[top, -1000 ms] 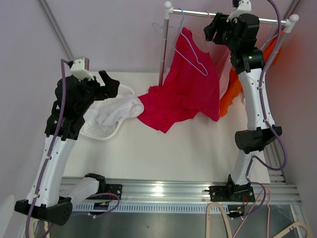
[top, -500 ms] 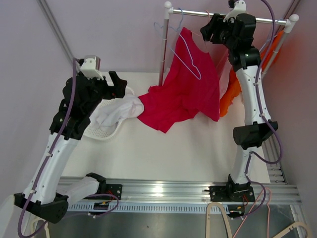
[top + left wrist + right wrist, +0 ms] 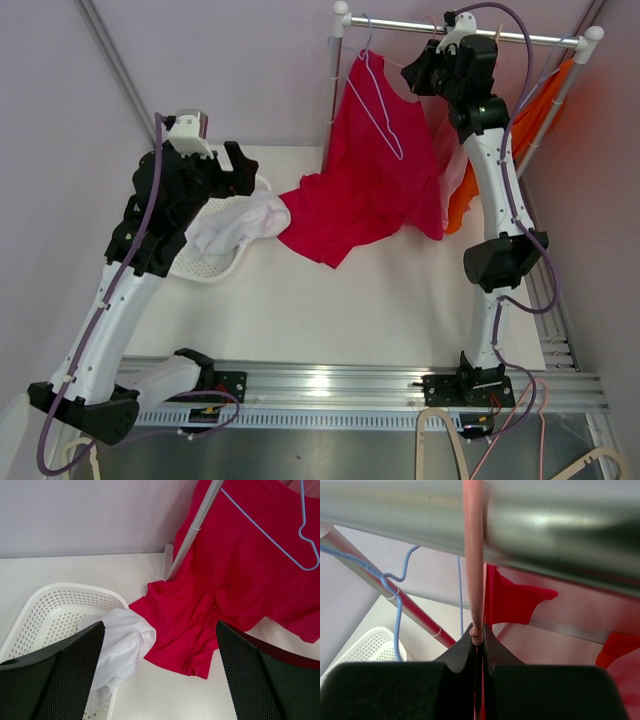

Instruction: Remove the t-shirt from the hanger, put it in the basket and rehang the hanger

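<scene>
t-shirt [image 3: 375, 170]: red, top edge up at the rail [image 3: 400, 27], body draped down, lower part crumpled on the table [image 3: 330, 300].
hanger [image 3: 473, 580]: thin pink wire, hook over the rail, neck upright.

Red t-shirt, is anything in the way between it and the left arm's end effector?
Nothing visible blocks it. The left end effector is open and the red t-shirt lies straight ahead. The white cloth and basket sit off to the lower left; the rack pole stands along the shirt's left edge.
</scene>
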